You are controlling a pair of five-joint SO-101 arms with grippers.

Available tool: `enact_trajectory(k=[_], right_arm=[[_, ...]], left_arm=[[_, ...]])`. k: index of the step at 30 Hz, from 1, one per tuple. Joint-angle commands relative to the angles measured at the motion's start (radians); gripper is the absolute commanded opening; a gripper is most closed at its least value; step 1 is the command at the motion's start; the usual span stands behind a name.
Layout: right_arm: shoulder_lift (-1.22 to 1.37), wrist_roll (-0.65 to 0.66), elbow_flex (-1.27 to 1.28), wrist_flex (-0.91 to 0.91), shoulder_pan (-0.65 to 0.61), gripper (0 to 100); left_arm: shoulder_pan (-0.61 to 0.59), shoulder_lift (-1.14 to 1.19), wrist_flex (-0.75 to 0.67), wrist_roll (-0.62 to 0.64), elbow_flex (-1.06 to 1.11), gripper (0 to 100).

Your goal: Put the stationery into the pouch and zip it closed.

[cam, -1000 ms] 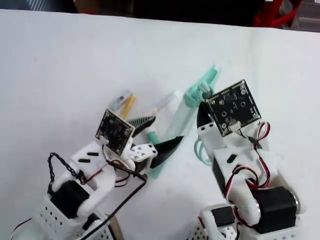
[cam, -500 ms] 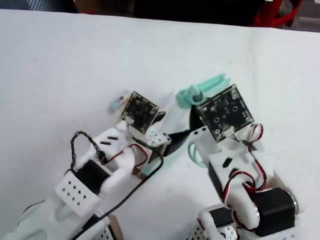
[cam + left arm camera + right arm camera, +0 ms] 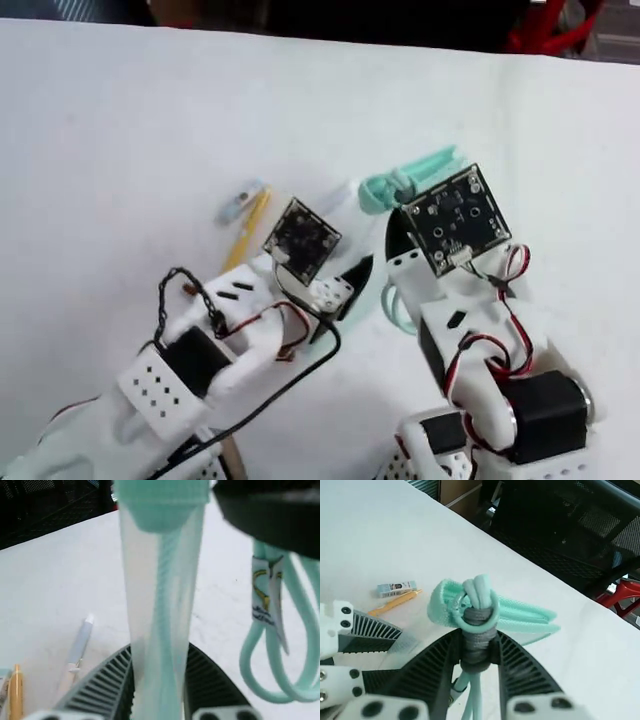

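Since a second ago the left arm has pushed forward and toward the right arm, and the far end of the pouch (image 3: 425,165) has swung from pointing away to lying more sideways on the white tabletop (image 3: 150,120). One pouch is in play: a long, soft sleeve with a clear, milky body and a mint-green zip band along it, ending in a folded mint tab. It lies between the two arms, lifted at both held ends. The left claw (image 3: 159,670) is pressed together on the clear body, one ribbed black finger on each side. The right claw (image 3: 479,640) pinches the mint cord (image 3: 272,670) at its grey-wrapped knot, just below a single mint ring at the zip end. That cord hangs in a doubled loop, two strands side by side, with one white tag (image 3: 263,600) on it. Three loose items lie outside the pouch, beside the left arm: one yellow pencil (image 3: 247,228), one small box (image 3: 240,204) touching its far end, possibly an eraser though too blurred to be sure, and one pale pen (image 3: 80,645) nearer the pouch.
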Motion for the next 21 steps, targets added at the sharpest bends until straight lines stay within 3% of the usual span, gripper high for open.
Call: enact_trajectory(k=[1, 9, 21], right_arm=[[0.002, -0.002, 0.011, -0.030, 0.012, 1.8], [0.002, 0.002, 0.012, -0.068, 0.024, 1.8], [0.179, -0.003, 0.037, -0.234, 0.208, 1.8]], left_arm=[[0.019, 0.001, -0.023, -0.031, -0.006, 6], [0.019, 0.001, -0.014, -0.046, -0.005, 6], [0.019, 0.001, -0.008, -0.046, 0.041, 6]])
